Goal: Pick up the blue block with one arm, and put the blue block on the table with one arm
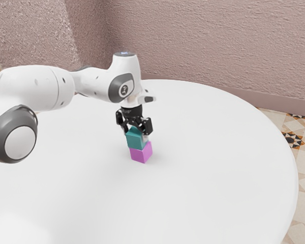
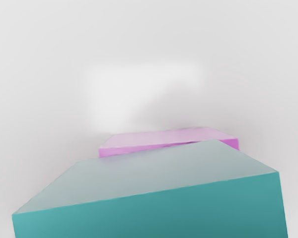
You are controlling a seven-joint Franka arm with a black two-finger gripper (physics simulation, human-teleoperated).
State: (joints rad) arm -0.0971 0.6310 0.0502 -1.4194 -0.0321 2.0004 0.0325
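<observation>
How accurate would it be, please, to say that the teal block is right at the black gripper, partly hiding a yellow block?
That is not quite right: the partly hidden block is magenta, not yellow, as both the exterior view and the wrist view show. The teal block is indeed right at the black gripper.

White arm [image 1: 35, 87] outstretched, wrist [image 1: 126, 66] bent, gripper [image 1: 136, 132] pointing down

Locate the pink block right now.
The pink block rests on the white table, just left of the exterior view's centre, just below the teal block; the wrist view shows it partly hidden.
</observation>
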